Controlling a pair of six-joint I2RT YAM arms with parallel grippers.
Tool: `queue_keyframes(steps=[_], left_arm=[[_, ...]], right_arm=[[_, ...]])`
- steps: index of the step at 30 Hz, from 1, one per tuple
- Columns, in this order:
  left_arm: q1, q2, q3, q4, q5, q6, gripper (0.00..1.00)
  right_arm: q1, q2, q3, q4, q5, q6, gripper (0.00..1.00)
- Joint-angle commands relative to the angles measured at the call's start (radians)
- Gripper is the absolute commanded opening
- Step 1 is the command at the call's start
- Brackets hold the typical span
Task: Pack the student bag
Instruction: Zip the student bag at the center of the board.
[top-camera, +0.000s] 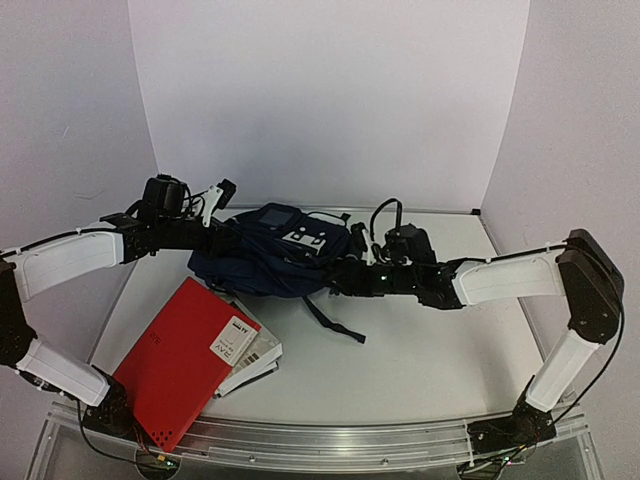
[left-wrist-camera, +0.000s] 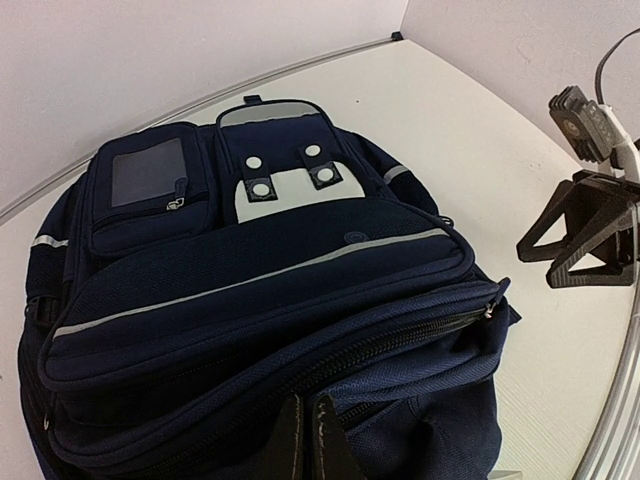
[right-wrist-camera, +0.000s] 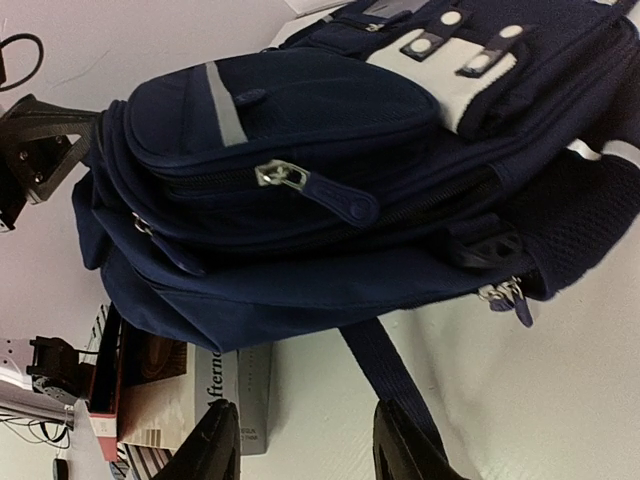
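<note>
2 grippers flank the bag, 1 at each end. The left gripper (left-wrist-camera: 306, 440) has its fingers pressed together at the bag's near edge; whether any fabric is caught between them cannot be told. Straight ahead of it lies the student bag (left-wrist-camera: 270, 260), front pockets up, on the table (top-camera: 430, 340). The right gripper (right-wrist-camera: 305, 445) stands spread with nothing in it. A black strap (right-wrist-camera: 385, 365) runs down toward 1 of its fingers, and just ahead rises the bag's side, its zip pull (right-wrist-camera: 330, 195) drawn closed. Beyond its other finger lie books (right-wrist-camera: 160, 385), the red book (top-camera: 185, 360) among them, all outside the bag. As I judge it, the step in hand is opening the bag. Next, the right gripper needs to reach forward, close on that zip pull and draw it along while the left steadies the bag.
</note>
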Motion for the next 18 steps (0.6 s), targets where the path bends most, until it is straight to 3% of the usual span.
queue_keyframes(steps=[1,9,18], left_arm=[[0.007,-0.051,0.045,0.105,0.003,-0.014,0.00],[0.007,-0.049,0.042,0.105,0.006,-0.017,0.00],[0.007,-0.047,0.039,0.105,0.006,-0.015,0.00]], right_arm=[[0.033,0.053,0.097,0.052,-0.024,-0.072,0.40],[0.054,0.104,0.167,0.045,-0.007,-0.101,0.30],[0.057,0.120,0.203,0.043,0.031,-0.116,0.28]])
